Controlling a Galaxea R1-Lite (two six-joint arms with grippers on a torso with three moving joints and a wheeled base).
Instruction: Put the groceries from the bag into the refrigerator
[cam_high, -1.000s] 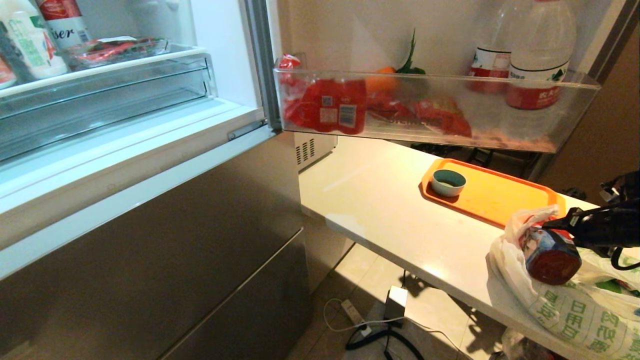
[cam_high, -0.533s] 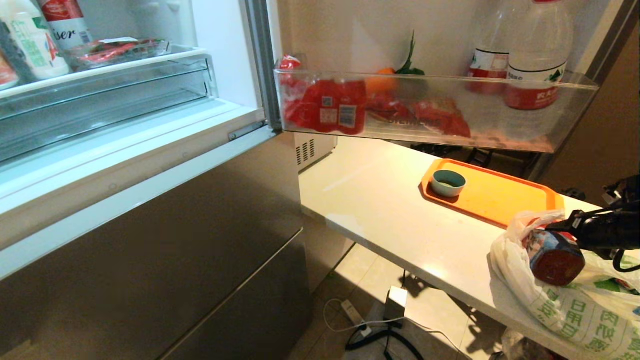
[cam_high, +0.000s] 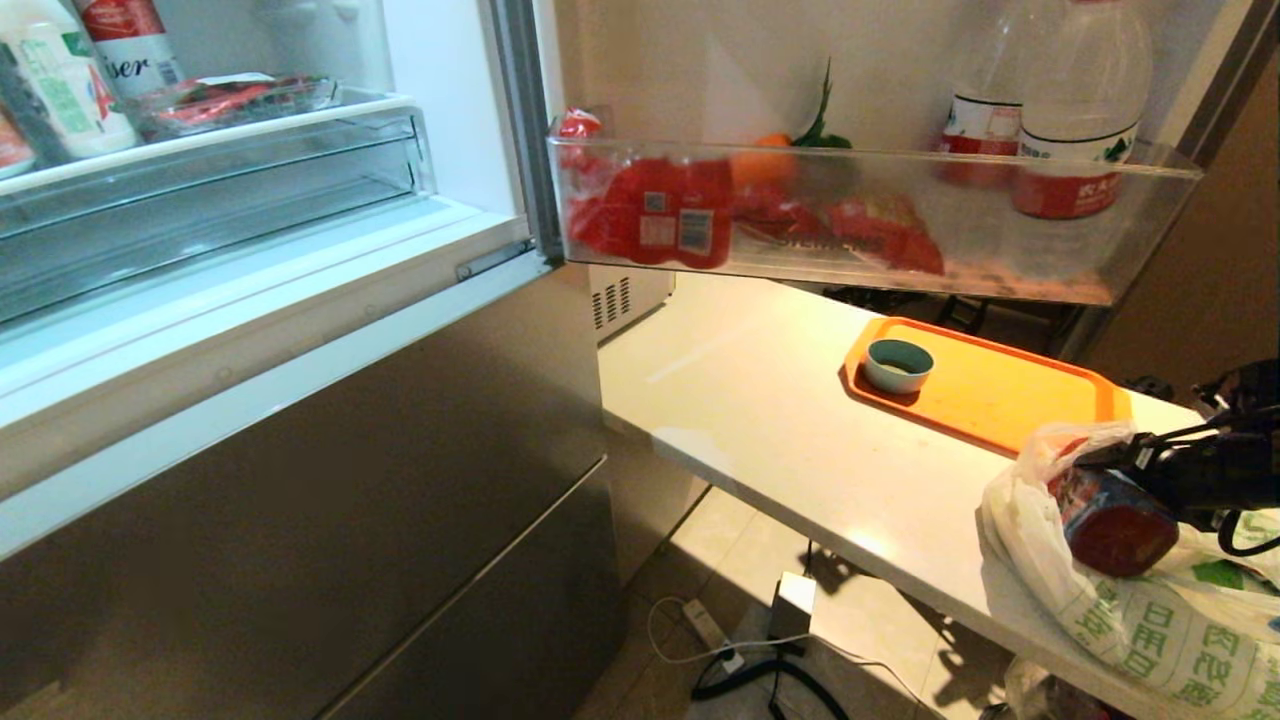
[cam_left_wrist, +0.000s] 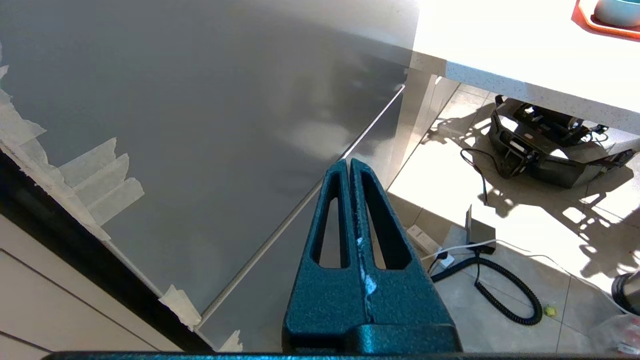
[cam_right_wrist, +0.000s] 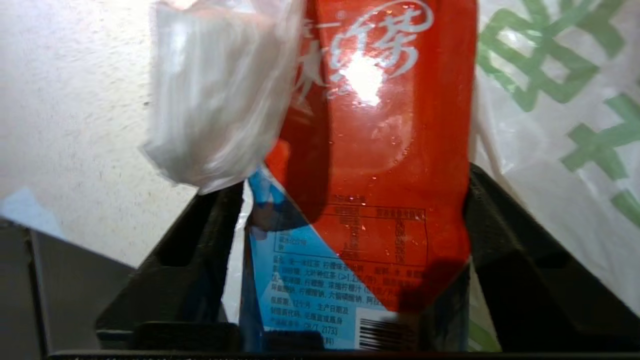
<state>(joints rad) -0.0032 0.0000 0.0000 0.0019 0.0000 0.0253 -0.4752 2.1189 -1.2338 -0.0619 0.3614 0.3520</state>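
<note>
The right gripper (cam_high: 1120, 462) is straddling a red drink bottle (cam_high: 1115, 515) in the bag (cam_high: 1130, 610), jaws spread, one side showing a gap. Risk: bag film (cam_right_wrist: 220, 100) is draping over the bottle and could snag. The door shelf (cam_high: 870, 215) is overhanging the tray (cam_high: 1010, 390).

An orange tray (cam_high: 985, 390) lies on the white table (cam_high: 760, 400), a teal bowl (cam_high: 898, 365) at its near-left corner. Under the table, a power strip (cam_high: 707, 625), a coiled black cable (cam_high: 760, 680) and a small box (cam_high: 795, 600) rest on the tiled floor (cam_high: 700, 540).
</note>
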